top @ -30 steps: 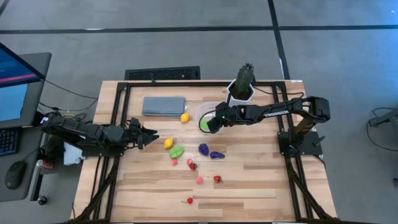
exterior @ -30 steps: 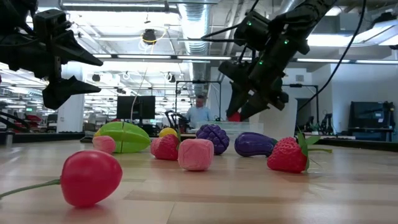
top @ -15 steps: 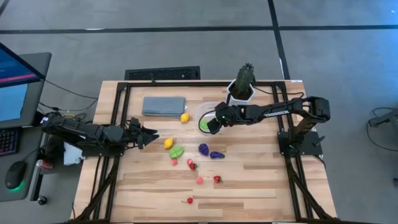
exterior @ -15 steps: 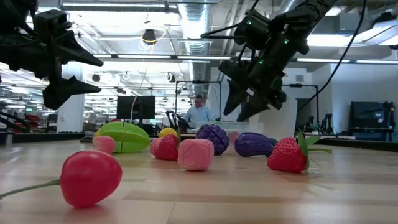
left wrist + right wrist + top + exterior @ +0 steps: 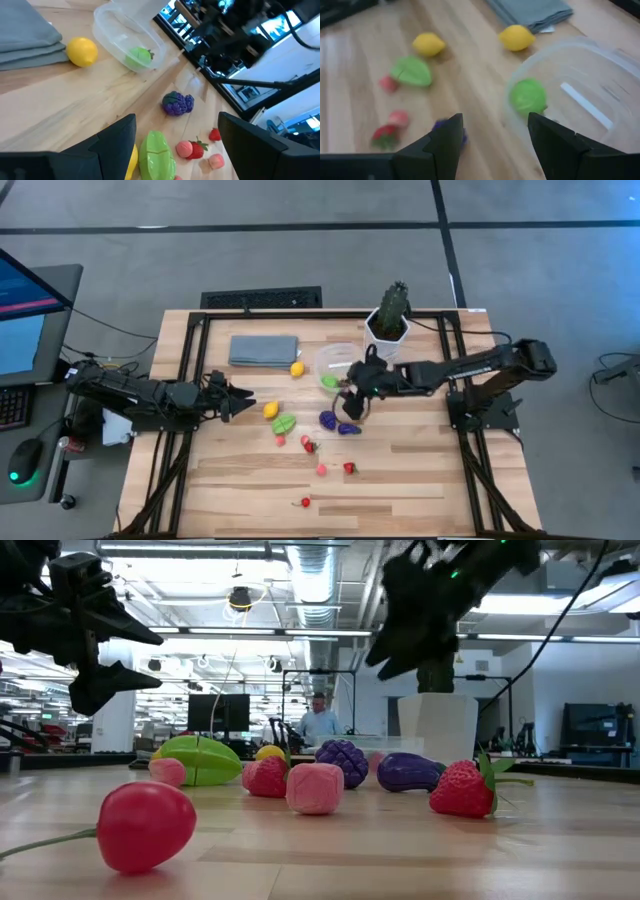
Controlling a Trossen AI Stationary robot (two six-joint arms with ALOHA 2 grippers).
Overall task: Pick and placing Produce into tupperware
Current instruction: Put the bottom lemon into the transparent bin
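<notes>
The tupperware [image 5: 335,363] is a round clear tub on the table's far middle, and a green piece [image 5: 527,97] lies in it. Loose produce lies on the wood nearer: a lemon [image 5: 297,368], a yellow piece [image 5: 271,410], a green piece [image 5: 284,423], purple grapes [image 5: 327,419], a purple eggplant [image 5: 348,429] and several red and pink bits [image 5: 321,469]. My right gripper [image 5: 348,408] hangs open and empty above the purple pieces, just near of the tub. My left gripper [image 5: 245,393] waits open at the table's left, beside the yellow piece.
A potted cactus in a white pot [image 5: 388,325] stands just beyond the tub. A folded grey-blue cloth [image 5: 264,349] lies flat at the far left. A red cherry [image 5: 305,502] lies alone toward the near edge. Bare wood spreads on the table's right side.
My right gripper stood over the tub with a small red bit at its fingertips, then spread its fingers, and the bit no longer shows there. It then rose and swung toward the near edge, over the purple pieces.
</notes>
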